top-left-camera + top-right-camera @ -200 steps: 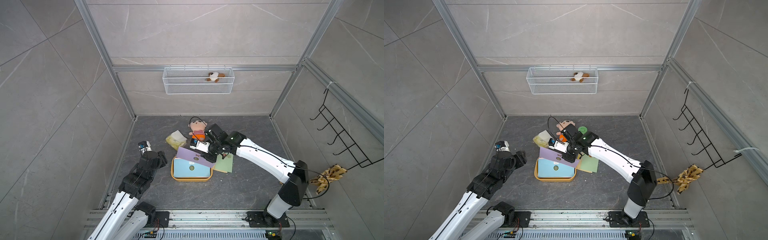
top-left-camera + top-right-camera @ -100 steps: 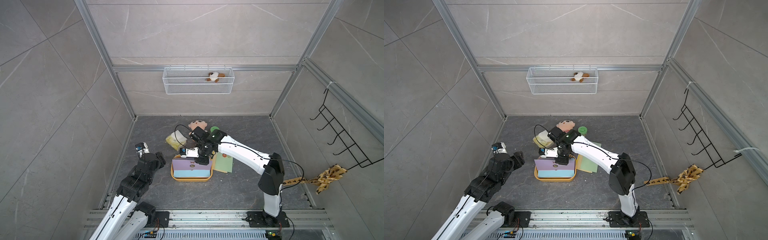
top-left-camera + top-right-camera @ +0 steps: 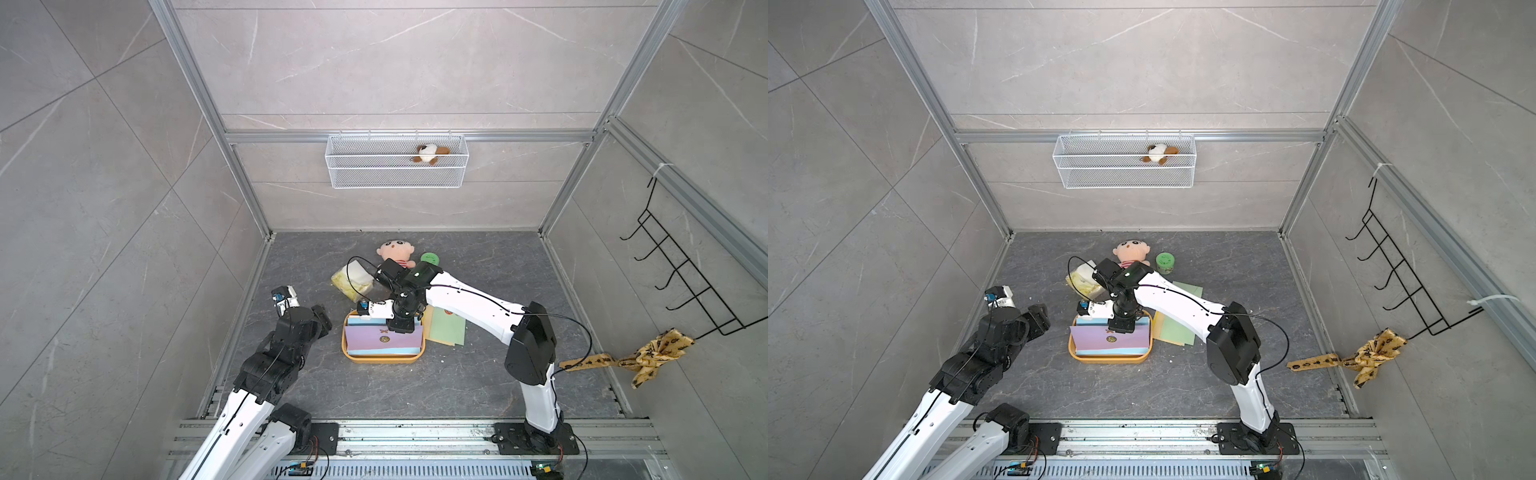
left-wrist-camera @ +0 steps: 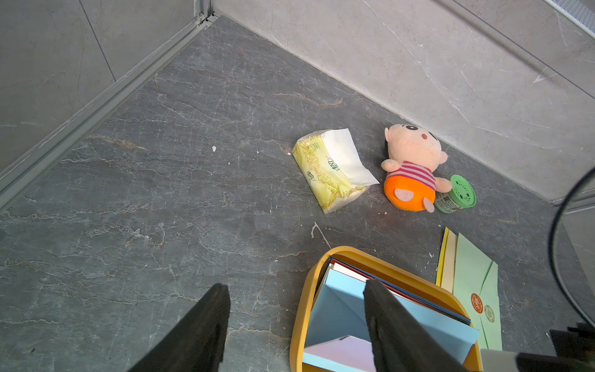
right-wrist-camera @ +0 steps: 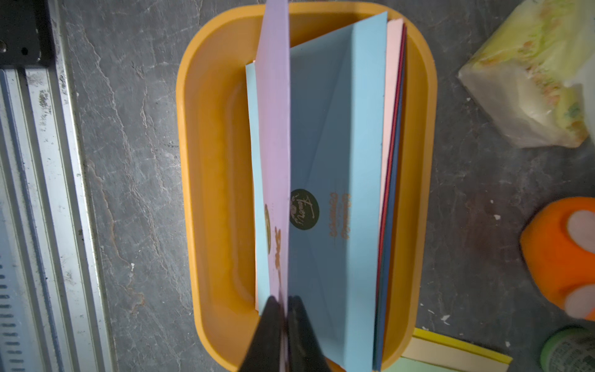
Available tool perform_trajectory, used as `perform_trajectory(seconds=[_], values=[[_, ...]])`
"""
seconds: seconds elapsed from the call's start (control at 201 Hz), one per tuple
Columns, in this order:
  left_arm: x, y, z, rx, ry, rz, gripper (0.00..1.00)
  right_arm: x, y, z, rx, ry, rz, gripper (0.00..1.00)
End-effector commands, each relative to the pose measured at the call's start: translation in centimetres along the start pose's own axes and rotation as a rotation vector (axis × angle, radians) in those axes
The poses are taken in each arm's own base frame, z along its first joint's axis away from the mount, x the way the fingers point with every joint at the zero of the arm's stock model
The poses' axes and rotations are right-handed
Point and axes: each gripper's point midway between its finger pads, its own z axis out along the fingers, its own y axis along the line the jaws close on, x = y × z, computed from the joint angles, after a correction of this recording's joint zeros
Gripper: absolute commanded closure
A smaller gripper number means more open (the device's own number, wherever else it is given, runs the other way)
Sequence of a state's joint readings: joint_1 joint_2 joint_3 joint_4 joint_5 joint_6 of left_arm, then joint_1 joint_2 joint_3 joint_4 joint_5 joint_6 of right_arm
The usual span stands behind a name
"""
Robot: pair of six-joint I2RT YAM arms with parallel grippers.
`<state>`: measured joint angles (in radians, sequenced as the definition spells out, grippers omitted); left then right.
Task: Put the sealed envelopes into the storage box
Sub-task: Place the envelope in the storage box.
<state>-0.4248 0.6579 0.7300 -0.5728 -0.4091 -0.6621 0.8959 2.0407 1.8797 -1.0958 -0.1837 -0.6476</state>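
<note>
Right wrist view showed the right end effector (image 5: pixel 283 298) barely parted astride the lilac envelope (image 5: pixel 275 128), grip unclear; it stood on edge in the box (image 5: pixel 209 161). Left end effector (image 4: pixel 296 286) gaped empty at the box's 9 o'clock.

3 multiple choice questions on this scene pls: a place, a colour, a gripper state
1. Where is the light green paper envelope relative to the mustard-yellow plastic tray? A inside it; B under it; C beside it on the dark grey floor
2. What colour is the flat paper envelope in the right gripper? A red; B lilac; C yellow
3. The left gripper is: A open, empty; B shut on an envelope; C shut on the tray
1 C: it lies flat next to the tray. 2 B: lilac paper edge-on in its grip. 3 A: jaws wide apart, nothing between.
</note>
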Motion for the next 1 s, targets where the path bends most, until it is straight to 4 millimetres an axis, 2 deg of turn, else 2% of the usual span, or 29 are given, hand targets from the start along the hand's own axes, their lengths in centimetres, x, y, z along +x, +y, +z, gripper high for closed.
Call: perform_trajectory(seconds=[0.0,0.08,0.204,0.289,0.368,0.438,0.483,0.552,0.652,0.707,0.826,0.906,0.99], values=[[-0.2,-0.1,-0.1,0.009,-0.008,-0.009,0.29,-0.5,0.4,0.1,-0.016,-0.013,0.01,0.72],[-0.2,-0.1,-0.1,0.009,-0.008,-0.008,0.29,-0.5,0.2,-0.2,-0.001,-0.015,0.015,0.66],[-0.2,-0.2,-0.1,0.014,-0.011,-0.011,0.29,-0.5,-0.7,-1.3,0.047,-0.05,0.044,0.65],[-0.1,-0.7,0.0,0.036,0.0,0.001,0.29,-0.7,-2.2,-3.1,0.097,-0.129,0.127,0.64],[0.3,-2.0,0.4,0.093,0.029,0.019,0.29,-0.3,-4.3,-5.5,0.168,-0.248,0.249,0.62],[0.6,-3.7,0.8,0.164,0.062,0.039,0.31,1.0,-6.0,-7.4,0.236,-0.356,0.381,0.6],[0.9,-4.9,1.1,0.213,0.089,0.044,0.32,2.2,-7.0,-8.6,0.276,-0.423,0.473,0.59],[1.2,-6.8,1.6,0.281,0.132,0.052,0.34,4.5,-7.9,-9.4,0.319,-0.488,0.61,0.58],[2.0,-9.6,2.9,0.359,0.212,0.069,0.4,8.4,-8.4,-9.3,0.375,-0.536,0.803,0.56],[2.3,-11.3,3.5,0.388,0.235,0.088,0.41,10.7,-8.4,-8.7,0.393,-0.554,0.921,0.55],[3.5,-15.7,4.9,0.437,0.285,0.156,0.41,15.8,-7.7,-6.0,0.427,-0.538,1.158,0.53],[5.2,-19.0,6.1,0.462,0.341,0.223,0.43,19.1,-7.2,-4.5,0.439,-0.535,1.317,0.49],[7.5,-22.5,7.6,0.476,0.399,0.301,0.49,21.5,-6.7,-3.4,0.429,-0.55,1.466,0.45]])
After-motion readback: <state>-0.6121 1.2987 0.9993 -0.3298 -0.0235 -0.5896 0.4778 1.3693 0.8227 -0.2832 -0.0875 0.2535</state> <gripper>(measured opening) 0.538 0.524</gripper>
